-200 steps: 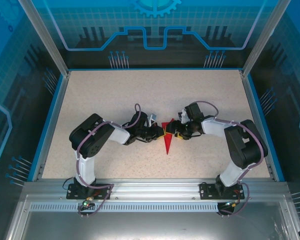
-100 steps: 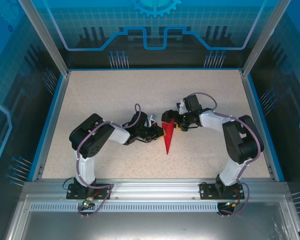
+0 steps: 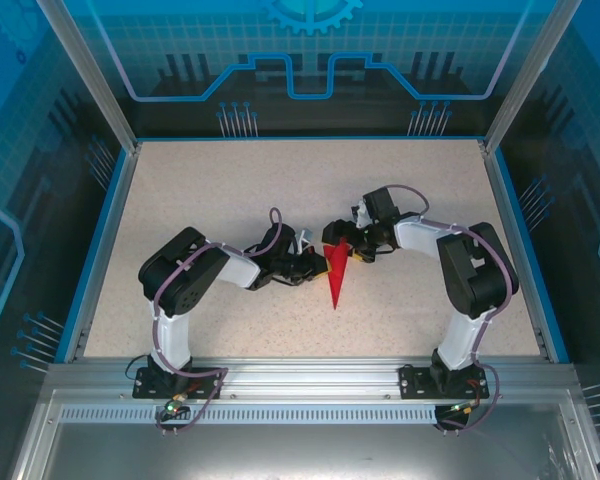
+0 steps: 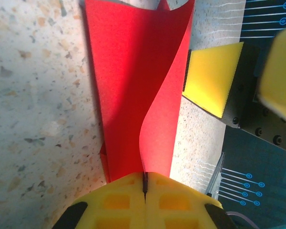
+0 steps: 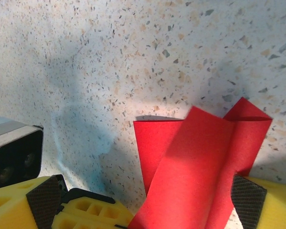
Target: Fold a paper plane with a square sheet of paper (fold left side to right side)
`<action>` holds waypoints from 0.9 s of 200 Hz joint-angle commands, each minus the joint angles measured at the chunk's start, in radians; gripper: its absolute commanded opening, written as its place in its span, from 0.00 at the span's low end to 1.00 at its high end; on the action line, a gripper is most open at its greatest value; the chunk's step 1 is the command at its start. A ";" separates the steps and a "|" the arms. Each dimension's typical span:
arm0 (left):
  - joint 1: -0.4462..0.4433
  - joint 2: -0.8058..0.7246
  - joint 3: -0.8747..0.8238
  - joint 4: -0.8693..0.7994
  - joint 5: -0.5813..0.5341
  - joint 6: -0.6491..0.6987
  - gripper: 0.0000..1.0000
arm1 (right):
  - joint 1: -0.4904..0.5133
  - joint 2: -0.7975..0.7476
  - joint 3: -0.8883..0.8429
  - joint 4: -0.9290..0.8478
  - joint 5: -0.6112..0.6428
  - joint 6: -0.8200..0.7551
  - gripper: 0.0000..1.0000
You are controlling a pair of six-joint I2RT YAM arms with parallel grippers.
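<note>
The square sheet of paper (image 3: 334,278) is bright red and folded into a narrow dart, its tip towards the near edge. From the left, my left gripper (image 3: 317,266) is shut on a raised flap of the paper (image 4: 133,86), the yellow fingers (image 4: 119,202) pressed together over its edge. My right gripper (image 3: 341,240) stands open at the paper's wide far end. In the right wrist view the lifted flap (image 5: 200,167) rises between the right gripper's (image 5: 148,205) two spread pads, touching neither clearly. One right pad (image 4: 211,78) shows beside the flap.
The speckled beige table (image 3: 230,190) is ringed by a blue rim and an aluminium frame (image 3: 300,375). Both arms lie low, meeting at the middle. The left gripper's yellow fingers (image 5: 88,214) sit close to the right gripper's left pad (image 5: 45,200).
My right gripper has opened wider and shifted towards the far end of the dart. The left gripper stays shut on the flap in the same place.
</note>
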 commanded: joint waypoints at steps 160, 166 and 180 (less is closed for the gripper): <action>0.009 0.054 0.060 -0.109 -0.037 0.091 0.03 | 0.004 0.055 0.043 -0.095 0.020 -0.056 0.98; 0.010 0.055 0.060 -0.111 -0.037 0.090 0.03 | 0.003 0.043 0.043 -0.090 0.017 -0.055 0.98; 0.010 0.059 0.055 -0.110 -0.037 0.092 0.03 | -0.007 0.014 0.043 -0.087 0.013 -0.057 0.98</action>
